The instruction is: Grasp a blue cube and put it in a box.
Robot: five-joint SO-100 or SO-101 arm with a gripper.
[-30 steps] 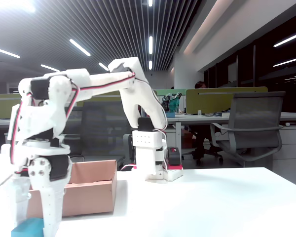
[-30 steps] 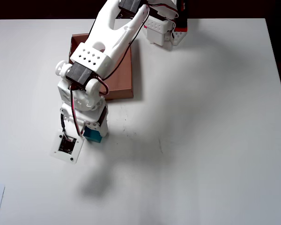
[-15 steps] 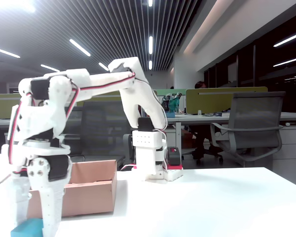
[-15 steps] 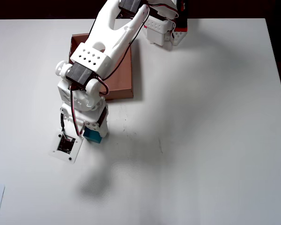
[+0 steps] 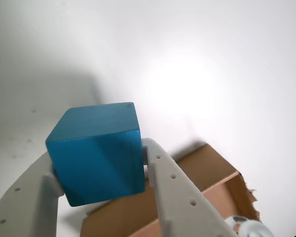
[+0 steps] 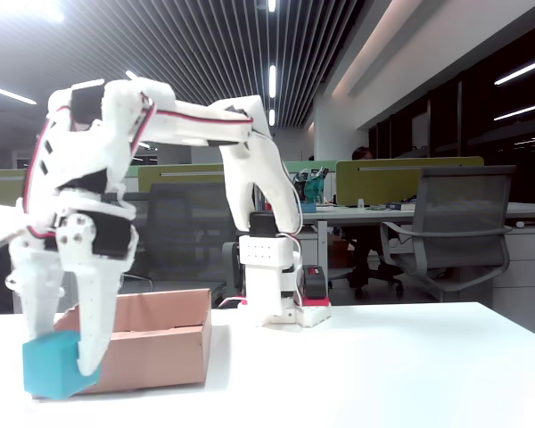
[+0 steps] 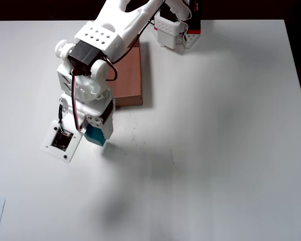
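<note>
No writing can be read anywhere. The gripper [image 5: 101,170] clamps the cube [image 5: 96,153], a matte turquoise block, between two white perforated fingers [image 5: 175,190]. In the fixed view the cube [image 6: 55,365] hangs at lower left, above the white table [image 6: 383,366], beside the box [image 6: 156,343], a shallow tan cardboard tray whose contents are hidden.

one blue cube [image 6: 52,375], one box [image 6: 156,348], one white arm [image 6: 187,125] and empty office chairs [image 6: 450,234] beyond the counter [image 6: 383,366].
</note>
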